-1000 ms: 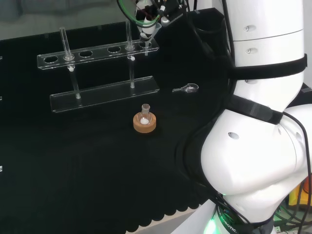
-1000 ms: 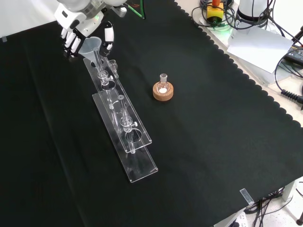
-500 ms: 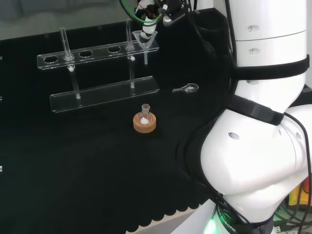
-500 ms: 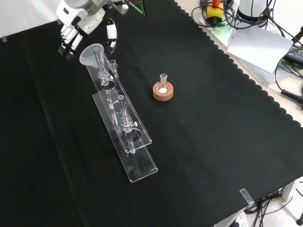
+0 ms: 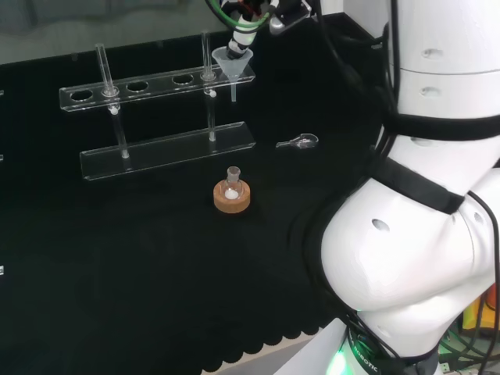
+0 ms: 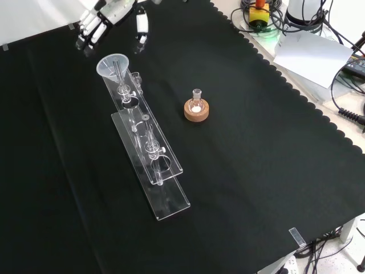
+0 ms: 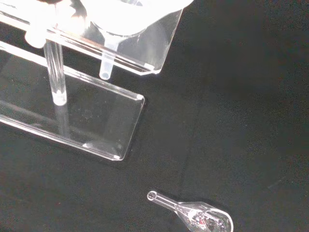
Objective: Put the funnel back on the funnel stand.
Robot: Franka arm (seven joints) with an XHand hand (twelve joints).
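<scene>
The clear funnel (image 5: 232,62) sits upright in the end hole of the clear funnel stand (image 5: 141,84), its stem hanging below the top bar. In the front view the funnel (image 6: 112,66) stands at the far end of the stand (image 6: 149,153). The hand (image 6: 114,12) hovers above and beyond it, fingers (image 6: 88,35) straight and spread, touching nothing. In the head view the hand (image 5: 244,31) is just above the funnel's rim. The wrist view has the funnel's stem (image 7: 107,63) passing through the stand's top bar (image 7: 149,53) above the base plate (image 7: 91,121).
A small flask (image 5: 232,184) with white powder rests on a cork ring (image 6: 196,111) in front of the stand. A small glass scoop (image 5: 298,142) lies on the cloth to the right in the head view, also close in the wrist view as the scoop (image 7: 195,217).
The hand has let go of the funnel and lifted up and away from it. The funnel stays seated in the stand's end hole.
</scene>
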